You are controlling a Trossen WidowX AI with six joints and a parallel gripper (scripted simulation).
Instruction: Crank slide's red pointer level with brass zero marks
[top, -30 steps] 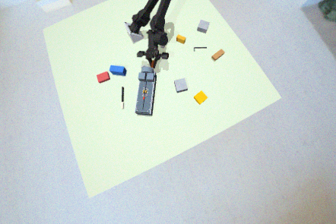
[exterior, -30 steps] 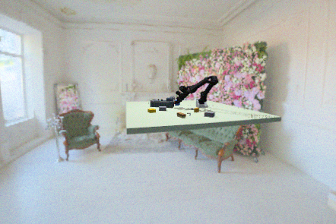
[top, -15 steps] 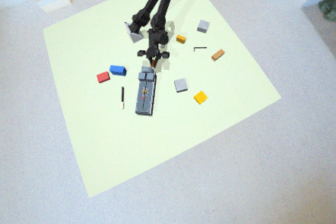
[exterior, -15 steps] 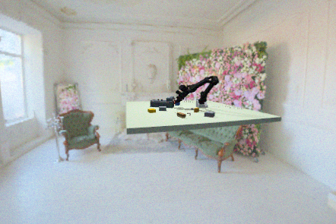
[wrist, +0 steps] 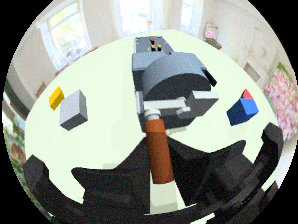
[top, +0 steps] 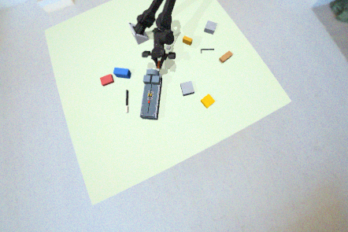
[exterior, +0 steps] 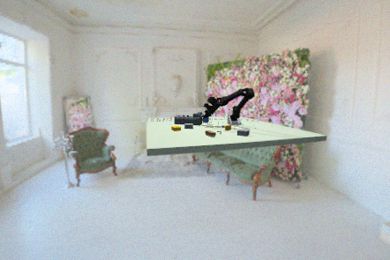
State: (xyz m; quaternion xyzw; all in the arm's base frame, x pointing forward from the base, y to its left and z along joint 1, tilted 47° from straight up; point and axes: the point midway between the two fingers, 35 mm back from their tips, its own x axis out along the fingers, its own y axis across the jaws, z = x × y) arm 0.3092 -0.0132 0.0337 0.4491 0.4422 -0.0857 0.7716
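Note:
The dark grey machine (top: 145, 111) (exterior: 187, 120) stands on the table, its crank end toward the arm. The orange-brown crank handle (top: 159, 64) (wrist: 160, 160) sticks out from a light grey crank arm (wrist: 167, 104) in front of the round grey housing (wrist: 172, 75). My gripper (top: 158, 63) (wrist: 159, 149) is shut on the handle, with one finger on each side. The slide's red pointer (top: 149, 101) (wrist: 152, 40) lies a little beyond the two brass zero marks (top: 149, 95) (wrist: 156, 48), on the side away from the crank; they are not level.
A blue block (top: 122, 73) (wrist: 242, 112), a red block (top: 106, 79) and a black-and-white pen (top: 127, 101) lie on one side. A grey block (top: 187, 88) (wrist: 74, 111) and a yellow block (top: 208, 101) (wrist: 56, 98) lie on the other. Several small things lie nearer the arm's base.

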